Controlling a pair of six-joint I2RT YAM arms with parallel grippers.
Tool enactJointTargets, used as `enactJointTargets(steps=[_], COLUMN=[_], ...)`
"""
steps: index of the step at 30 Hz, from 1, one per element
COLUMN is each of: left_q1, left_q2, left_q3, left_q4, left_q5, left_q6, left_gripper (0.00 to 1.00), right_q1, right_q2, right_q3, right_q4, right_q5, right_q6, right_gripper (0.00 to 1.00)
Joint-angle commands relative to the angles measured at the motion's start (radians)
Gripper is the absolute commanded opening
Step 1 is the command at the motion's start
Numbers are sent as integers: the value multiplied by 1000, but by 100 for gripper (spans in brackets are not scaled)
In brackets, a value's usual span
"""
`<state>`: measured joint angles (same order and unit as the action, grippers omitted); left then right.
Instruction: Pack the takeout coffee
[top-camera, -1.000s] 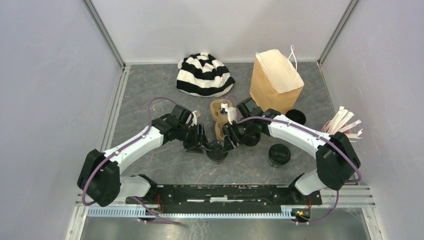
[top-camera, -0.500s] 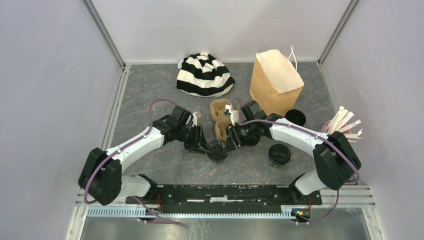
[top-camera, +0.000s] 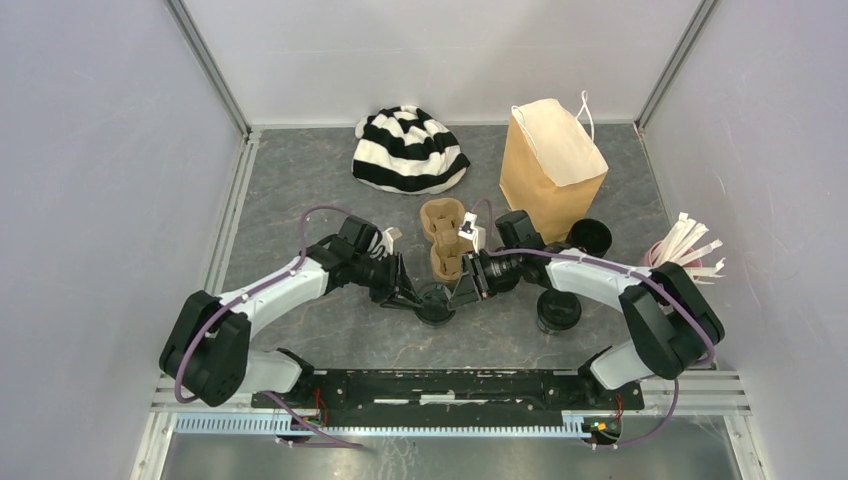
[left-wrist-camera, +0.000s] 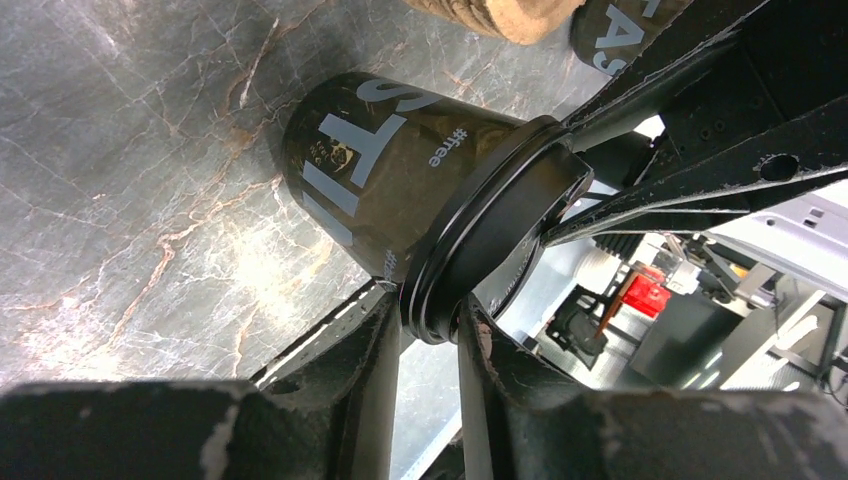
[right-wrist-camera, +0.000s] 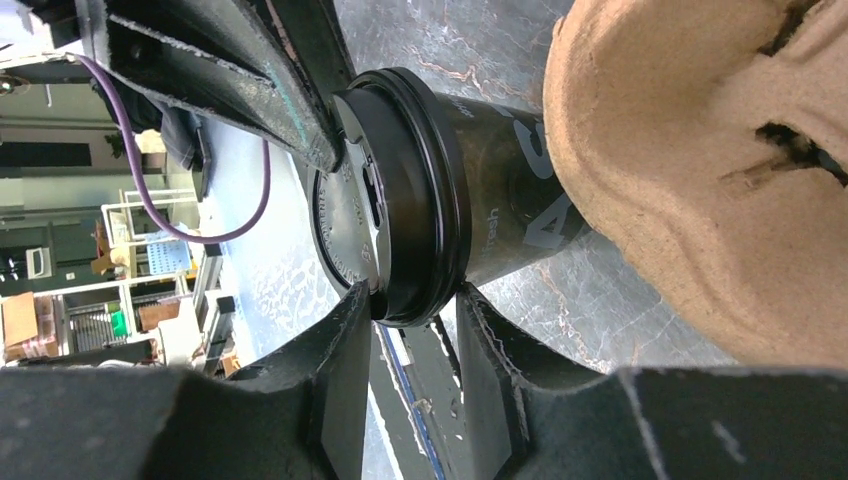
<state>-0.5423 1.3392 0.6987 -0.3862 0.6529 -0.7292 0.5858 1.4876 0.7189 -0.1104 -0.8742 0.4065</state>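
Observation:
One takeout coffee cup (top-camera: 434, 303), black with a flat black lid, stands on the grey table just in front of the brown cardboard carrier (top-camera: 442, 238). My left gripper (top-camera: 412, 297) reaches it from the left, and its jaws pinch the edge of the lid (left-wrist-camera: 500, 240) above the cup's printed wall (left-wrist-camera: 380, 170). From the right, my right gripper (top-camera: 458, 295) has its jaws closed over the opposite edge of the same lid (right-wrist-camera: 400, 230). A second black cup (top-camera: 558, 309) stands to the right, and a third (top-camera: 591, 235) stands beside the bag.
The brown paper bag (top-camera: 552, 160) stands open at the back right. A black-and-white striped hat (top-camera: 410, 150) lies at the back middle. White sticks (top-camera: 690, 250) fan out at the right wall. The carrier (right-wrist-camera: 700, 150) sits close against the held cup.
Both grippers have stayed at the middle cup and narrowed their jaws onto the lid's rim. The cup itself has stayed in place.

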Motion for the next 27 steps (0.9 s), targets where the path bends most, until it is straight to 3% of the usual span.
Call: enactJointTargets(steps=[1,12,17,27], left_q1=[6,-17,-19,-19], left_q2=[107,247,197,-20], left_q3=[-102,-72,-58,109], left_q4=[-140,-210,-210,-144], left_q5=[-247,-398,-392,-274], left_q6=[29,21,38,56], left_gripper=[30,25,25,45], right_q1=[4,10,20,20], right_q2=[92,156,145,10], right_q3=[-97,-123,-89,82], right_q4=[-17,-59,-107,-208], right_q5=[200,405,394,200], right_q6=[-117,-215,-233,-114], right_gripper=[37,36,36,43])
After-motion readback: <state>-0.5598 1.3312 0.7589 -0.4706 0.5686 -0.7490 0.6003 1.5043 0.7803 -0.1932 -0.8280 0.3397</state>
